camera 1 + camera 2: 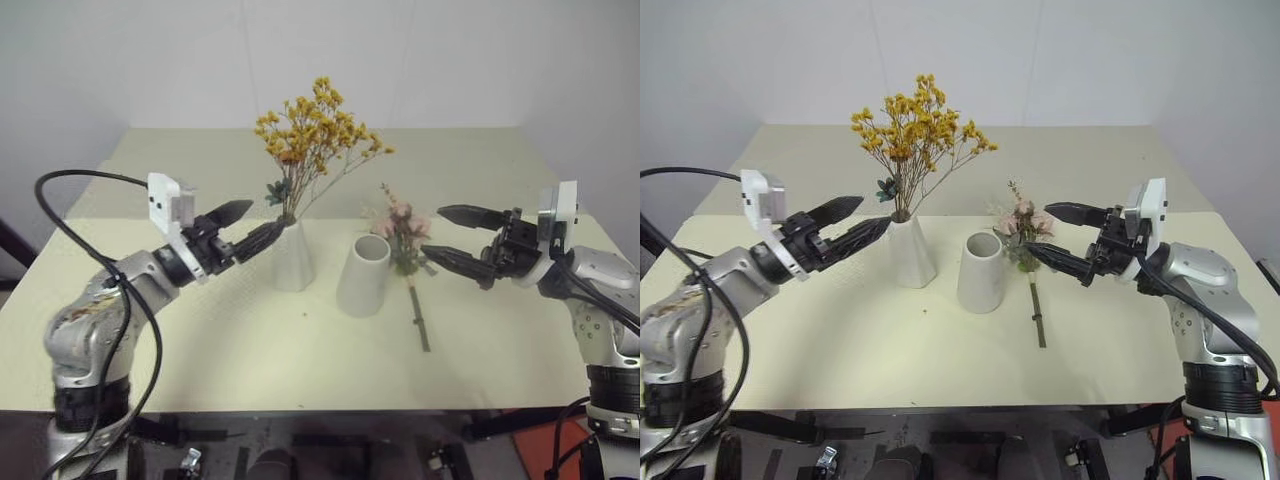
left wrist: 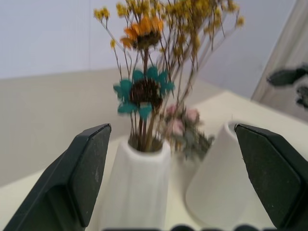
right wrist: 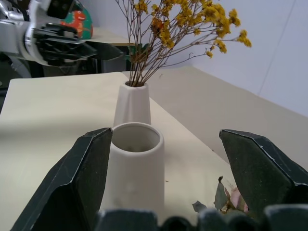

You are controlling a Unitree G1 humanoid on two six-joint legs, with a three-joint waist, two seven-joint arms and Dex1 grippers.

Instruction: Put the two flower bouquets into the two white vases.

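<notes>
Judging by how things lie, half the job is done: the yellow bouquet [image 1: 318, 128] stands in the slim vase [image 1: 293, 257], and the pink rose bouquet [image 1: 404, 236] has yet to go into the wide vase [image 1: 363, 274].

Nearest the robot, the two arms flank the work. The left gripper [image 1: 243, 227] sits just beside the slim vase with its fingers spread wide and nothing between them — it looks like a release, not a grasp. The right gripper [image 1: 455, 233] hovers close to the rose heads, its fingers also wide apart and empty.

Between them on the pale table [image 1: 250, 350], the rose bouquet lies flat: a dark thin stem points toward the robot, the pink blooms, white sprigs and green leaves away from it, just beside the wide vase on the right gripper's side. The wide vase stands upright, its large round mouth empty.

The next move probably falls to the right gripper — come down on the stem below the blooms, close, lift, tip the bouquet upright and lower the stem into the wide mouth.

Farther back, the dried yellow-orange sprays fan out high above the slim vase, thin brown stems packed in its small mouth.
</notes>
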